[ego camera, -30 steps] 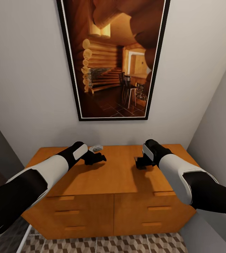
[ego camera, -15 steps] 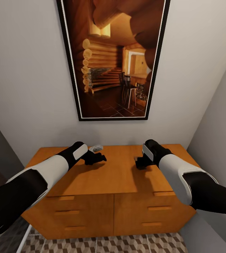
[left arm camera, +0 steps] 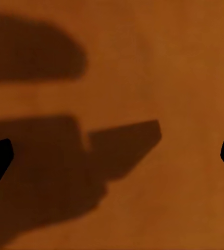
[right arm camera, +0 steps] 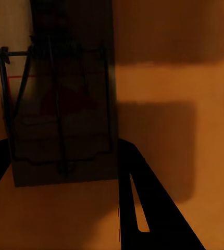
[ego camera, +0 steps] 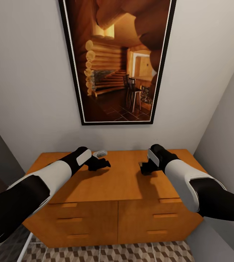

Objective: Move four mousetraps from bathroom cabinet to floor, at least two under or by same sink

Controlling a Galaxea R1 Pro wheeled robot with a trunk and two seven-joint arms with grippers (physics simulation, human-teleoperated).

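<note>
The right gripper [right arm camera: 65, 172] has its jaws closed on the edges of a mousetrap [right arm camera: 62, 104] lying flat on the cabinet [ego camera: 120, 182] top. It looks light, stiff and thin; grip the board edges, not the wires. The left gripper [left arm camera: 112, 156] is spread over bare wood.

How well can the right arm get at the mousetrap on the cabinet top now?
Probably yes. The right gripper hovers low over the cabinet, and the mousetrap lies flat, gripped between its fingers, with nothing in the way.
</note>
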